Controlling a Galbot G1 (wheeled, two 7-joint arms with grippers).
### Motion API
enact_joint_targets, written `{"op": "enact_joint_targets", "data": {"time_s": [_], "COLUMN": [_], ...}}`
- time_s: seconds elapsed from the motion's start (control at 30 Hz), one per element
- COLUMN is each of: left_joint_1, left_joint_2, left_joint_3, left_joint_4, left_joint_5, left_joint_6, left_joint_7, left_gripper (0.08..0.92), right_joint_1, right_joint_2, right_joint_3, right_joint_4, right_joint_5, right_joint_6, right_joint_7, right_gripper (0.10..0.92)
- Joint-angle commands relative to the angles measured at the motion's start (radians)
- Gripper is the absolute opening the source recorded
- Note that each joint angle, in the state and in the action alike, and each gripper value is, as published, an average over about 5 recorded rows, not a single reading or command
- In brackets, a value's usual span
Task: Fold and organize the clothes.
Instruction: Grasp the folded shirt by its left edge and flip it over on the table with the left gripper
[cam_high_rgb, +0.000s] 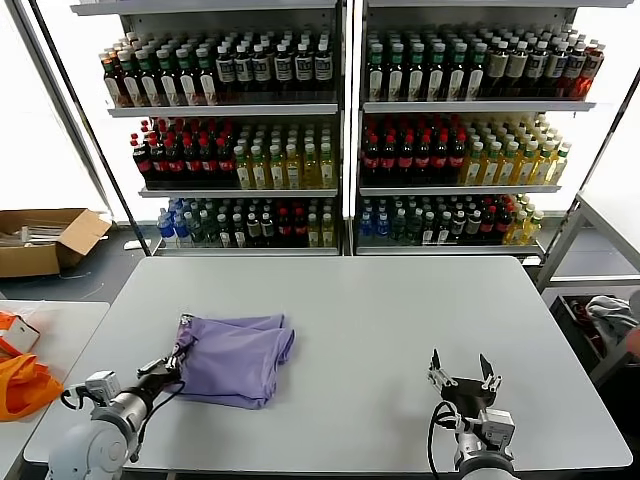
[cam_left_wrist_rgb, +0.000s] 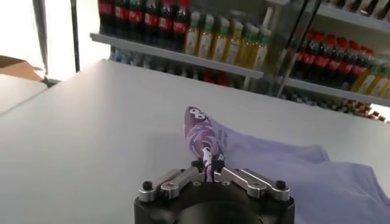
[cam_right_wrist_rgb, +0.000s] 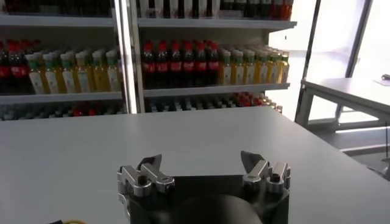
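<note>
- T-shirt (cam_high_rgb: 235, 357): lies partly folded on the left half of the table (cam_high_rgb: 380, 320), midway between the front and back edges, with one corner lifted so the dark print faces up.
- Left gripper (cam_high_rgb: 178, 352): pinches that lifted corner; fingers are pressed together on the cloth.
- Right gripper (cam_high_rgb: 462, 375): hovers over bare table, well apart from the shirt, fingers spread and holding nothing.
- Risk: the pinch takes only a thin edge, so the cloth may slip out mid-fold.
- Risk: with no second hold, pulling may drag the whole shirt and undo the fold.
</note>
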Motion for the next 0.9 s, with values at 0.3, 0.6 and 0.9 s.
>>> {"op": "enact_joint_targets", "data": {"time_s": [0.3, 0.6, 0.9], "left_joint_1": [-0.058, -0.065, -0.065], "left_joint_2": [0.260, 0.338, 0.174], "left_joint_3": [-0.314, -0.278, -0.060], "left_joint_4": [0.061, 0.028, -0.314], "left_joint_5": [-0.093, -0.084, -0.042], "left_joint_6": [0.018, 0.026, 0.057], "left_joint_7": [-0.027, 0.004, -0.082], "left_gripper": [0.119, 0.119, 0.119], "right_joint_1": [0.024, 0.007, -0.029], "right_joint_2": [-0.004, -0.010, 0.007], "right_joint_3": [-0.023, -0.002, 0.025], "right_joint_4": [-0.010, -0.006, -0.011], "right_joint_5": [0.004, 0.008, 0.002], "right_joint_6": [-0.004, -0.004, 0.007], "right_joint_7": [0.002, 0.003, 0.004], "right_gripper": [0.823, 0.823, 0.823]}}
